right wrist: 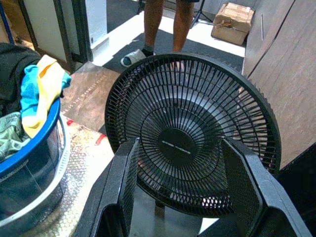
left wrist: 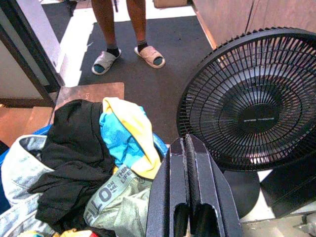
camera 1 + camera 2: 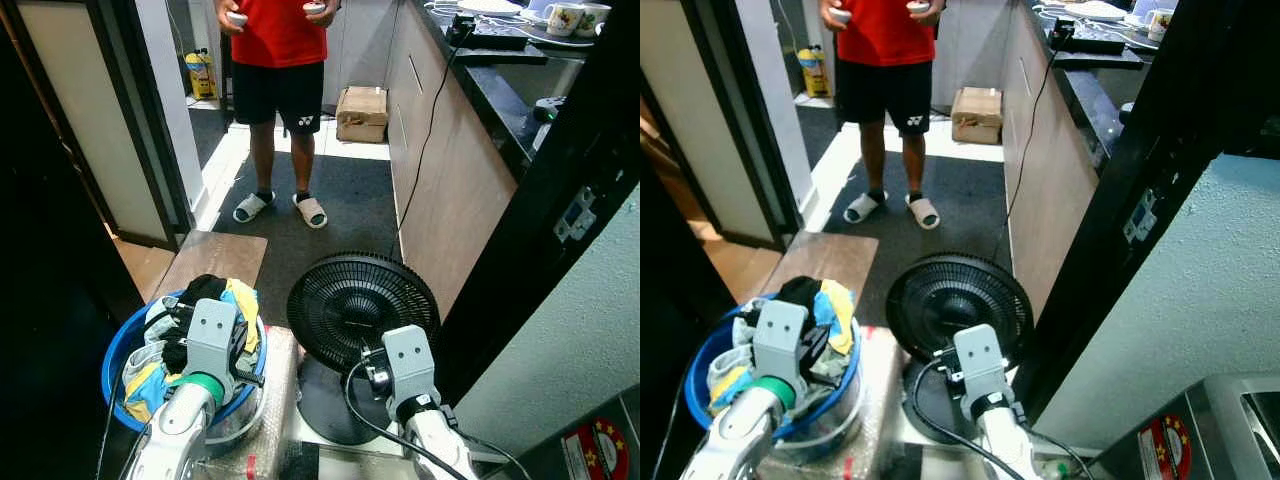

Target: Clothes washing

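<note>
Left eye view has us looking down a narrow kitchen passage, long wood-front counter [image 3: 445, 190] running down our right side with a black top. Ahead a person [image 3: 278, 60] in a red shirt and black shorts stands on the dark mat, small white logo on the shorts leg, can't read it. Cardboard box [image 3: 362, 113] sits against the counter behind them.

Closer in, a black floor fan [image 3: 362, 312] is right in front of us. It has white lettering on the hub but too small to read. Just to its left is the blue laundry basket [image 3: 118, 352], piled with clothes [image 2: 89, 163]: black top, yellow and blue piece, pale grey one, plus a greyish waistband that reads something like "LO ON".

Our left gripper [image 2: 188, 190] hovers over the basket's edge, fingers pressed together, gripping nothing. Right gripper [image 1: 185, 187] faces the fan, fingers spread wide, nothing between them
</note>
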Tool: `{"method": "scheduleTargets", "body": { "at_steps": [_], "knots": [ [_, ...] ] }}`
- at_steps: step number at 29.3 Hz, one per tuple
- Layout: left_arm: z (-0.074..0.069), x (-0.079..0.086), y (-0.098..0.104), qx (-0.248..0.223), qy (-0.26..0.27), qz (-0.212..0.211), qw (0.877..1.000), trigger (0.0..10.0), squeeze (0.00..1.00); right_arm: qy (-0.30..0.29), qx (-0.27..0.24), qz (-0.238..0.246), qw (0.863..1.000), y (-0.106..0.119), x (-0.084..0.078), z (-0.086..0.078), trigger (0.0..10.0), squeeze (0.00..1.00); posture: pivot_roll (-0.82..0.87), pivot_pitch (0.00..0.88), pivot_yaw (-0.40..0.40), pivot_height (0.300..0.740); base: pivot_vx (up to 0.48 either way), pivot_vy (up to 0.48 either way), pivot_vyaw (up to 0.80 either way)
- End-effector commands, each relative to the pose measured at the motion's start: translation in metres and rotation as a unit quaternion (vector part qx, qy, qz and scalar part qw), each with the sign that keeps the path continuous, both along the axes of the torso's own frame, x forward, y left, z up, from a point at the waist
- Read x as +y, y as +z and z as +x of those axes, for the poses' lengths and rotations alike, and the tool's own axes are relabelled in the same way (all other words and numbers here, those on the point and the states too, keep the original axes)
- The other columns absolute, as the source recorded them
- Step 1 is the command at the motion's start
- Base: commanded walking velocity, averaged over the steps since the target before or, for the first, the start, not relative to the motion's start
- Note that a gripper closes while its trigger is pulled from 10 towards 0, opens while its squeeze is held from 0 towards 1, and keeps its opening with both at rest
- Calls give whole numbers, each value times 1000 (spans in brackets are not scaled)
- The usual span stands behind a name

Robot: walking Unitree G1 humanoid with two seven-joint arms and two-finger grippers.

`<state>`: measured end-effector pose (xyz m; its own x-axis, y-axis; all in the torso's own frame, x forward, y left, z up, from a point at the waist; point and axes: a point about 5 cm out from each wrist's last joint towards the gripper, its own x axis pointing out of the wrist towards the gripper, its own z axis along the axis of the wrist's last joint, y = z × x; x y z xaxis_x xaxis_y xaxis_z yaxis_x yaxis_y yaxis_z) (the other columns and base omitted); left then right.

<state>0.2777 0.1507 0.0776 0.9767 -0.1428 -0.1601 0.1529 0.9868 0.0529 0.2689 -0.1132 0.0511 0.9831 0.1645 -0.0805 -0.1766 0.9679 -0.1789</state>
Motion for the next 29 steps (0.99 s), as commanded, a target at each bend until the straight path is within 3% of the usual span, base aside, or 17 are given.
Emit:
{"method": "scheduleTargets", "body": {
  "at_steps": [1,10,29],
  "knots": [
    [0,-1,-3,3,0,3,1000,10000,0,-2,4,-5,1000,-3,-1,-1,10000,0,73,0,17,740,0,0,0],
    [1,-1,-4,1,0,4,1000,10000,0,0,3,-7,1000,-4,-1,1,10000,0,77,0,14,740,-90,0,0],
    [1,-1,-6,-2,2,6,1000,10000,0,10,-1,-15,1000,-4,1,3,10000,0,79,0,12,740,-361,0,0]
  ]
}}
